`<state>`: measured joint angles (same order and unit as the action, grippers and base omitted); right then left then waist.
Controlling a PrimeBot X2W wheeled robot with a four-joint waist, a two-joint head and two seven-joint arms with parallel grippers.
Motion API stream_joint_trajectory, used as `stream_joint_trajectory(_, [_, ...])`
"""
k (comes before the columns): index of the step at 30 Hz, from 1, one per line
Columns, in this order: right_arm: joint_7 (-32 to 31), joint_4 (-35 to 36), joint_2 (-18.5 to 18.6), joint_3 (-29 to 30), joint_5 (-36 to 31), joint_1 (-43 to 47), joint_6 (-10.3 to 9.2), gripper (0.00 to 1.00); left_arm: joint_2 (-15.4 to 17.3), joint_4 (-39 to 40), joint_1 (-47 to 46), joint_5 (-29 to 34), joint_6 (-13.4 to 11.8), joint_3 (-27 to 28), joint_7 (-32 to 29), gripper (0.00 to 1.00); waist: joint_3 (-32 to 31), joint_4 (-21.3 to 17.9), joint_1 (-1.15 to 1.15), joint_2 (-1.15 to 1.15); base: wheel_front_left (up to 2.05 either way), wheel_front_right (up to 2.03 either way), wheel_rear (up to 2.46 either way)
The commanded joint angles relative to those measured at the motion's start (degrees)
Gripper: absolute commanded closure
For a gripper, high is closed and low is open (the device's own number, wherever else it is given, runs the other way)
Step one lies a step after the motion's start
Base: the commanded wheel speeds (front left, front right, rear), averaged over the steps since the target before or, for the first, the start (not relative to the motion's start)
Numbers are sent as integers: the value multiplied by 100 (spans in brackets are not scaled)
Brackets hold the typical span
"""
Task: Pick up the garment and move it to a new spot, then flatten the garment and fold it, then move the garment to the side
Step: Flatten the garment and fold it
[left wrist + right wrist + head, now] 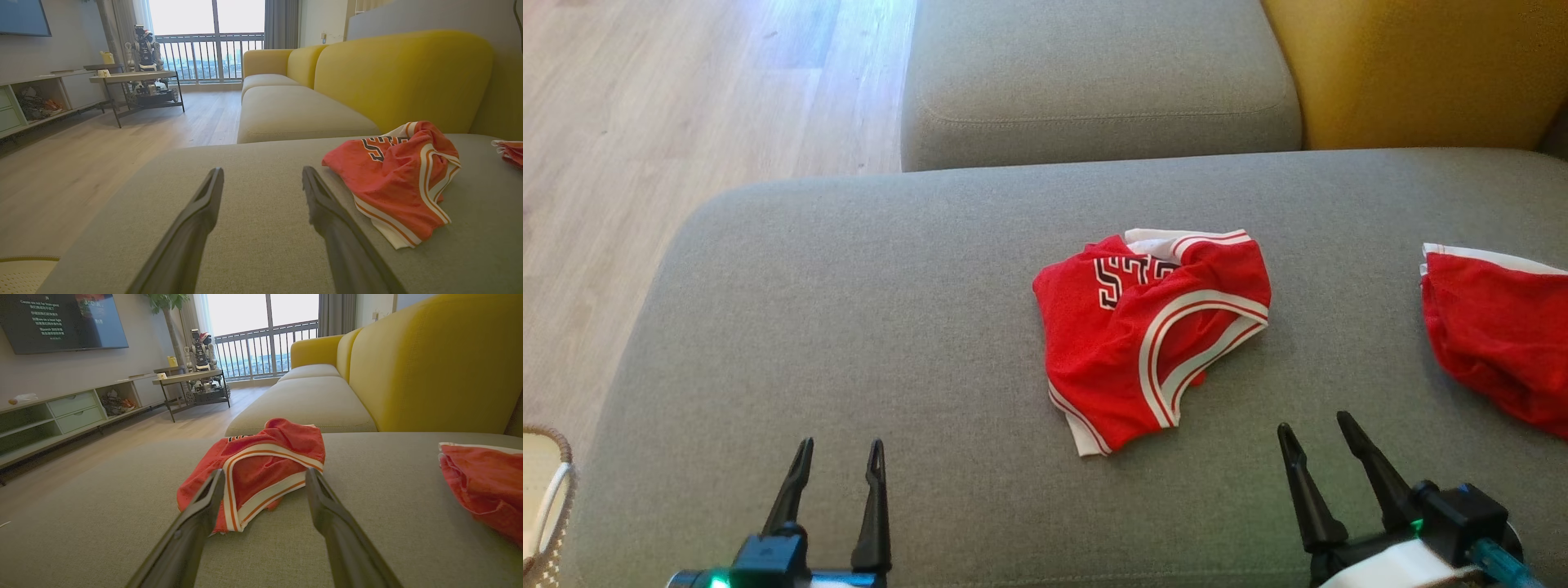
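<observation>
Grey sofa cushion [849, 327] spreads wide before the robot, with wood floor [686, 122] to its left and a yellow backrest [1413, 65] at the far right; the garment [1152, 335], a red jersey with white trim, lies crumpled just right of the cushion's middle; its long axis runs diagonally, from a white-hemmed corner nearest the robot toward the far right, black lettering on its far-left part; a second red garment [1494, 335] lies apart at the right edge; the left gripper [840, 445] is over bare cushion, well left of the jersey, fingers spread and empty; the right gripper [1313, 423], likewise spread and holding nothing, points at the jersey from the near side without touching it.
</observation>
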<state>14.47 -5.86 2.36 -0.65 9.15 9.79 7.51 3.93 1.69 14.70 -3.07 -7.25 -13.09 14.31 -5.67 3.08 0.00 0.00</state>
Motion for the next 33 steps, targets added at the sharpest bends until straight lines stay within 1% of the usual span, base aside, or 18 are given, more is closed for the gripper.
stream_joint_trajectory(1, [52,204,52,-130,20,-213,-2,0,-54,165,-207,80,-1,200,69,0,-4,-8,0,0,0,0,0])
stream_joint_trajectory(8, [52,188,52,-140,53,-233,-2,0,-60,99,-184,124,45,133,69,0,-3,-63,0,0,0,0,0])
stream_joint_trajectory(10, [52,189,52,-161,59,-242,-2,0,-31,37,-211,151,105,96,69,0,11,-107,0,0,0,0,0])
stream_joint_trajectory(12, [52,200,52,-181,60,-260,-2,0,23,-64,-305,212,233,-19,69,0,50,-178,0,0,0,0,0])
stream_joint_trajectory(14, [52,212,52,-196,49,-288,-2,0,77,-194,-476,311,413,-223,69,0,109,-271,0,0,0,0,0])
stream_joint_trajectory(15, [52,212,52,-196,49,-288,-2,0,77,-194,-476,311,413,-223,69,0,109,-271,0,0,0,0,0])
stream_joint_trajectory(17, [52,227,52,-198,44,-327,-2,0,107,-374,-723,436,618,-492,69,0,185,-383,0,0,0,0,0])
stream_joint_trajectory(20, [52,256,52,-211,31,-402,-2,0,120,-807,-1194,688,917,-952,69,0,325,-581,0,0,0,0,0])
stream_joint_trajectory(22, [52,286,52,-241,18,-472,-2,0,102,-1158,-1567,869,1053,-1240,69,0,446,-740,0,0,0,0,0])
stream_joint_trajectory(25, [52,335,52,-253,21,-589,-2,0,47,-1680,-2120,1040,1175,-1583,69,0,638,-986,0,0,0,0,0])
stream_joint_trajectory(29, [52,424,52,-222,68,-713,-2,0,-43,-2427,-2722,917,1279,-1815,-4,0,934,-1243,0,0,0,0,0])
stream_joint_trajectory(33, [52,472,52,-219,104,-829,-2,0,-82,-3051,-3301,857,1337,-2049,-70,0,1194,-1404,0,0,0,0,0])
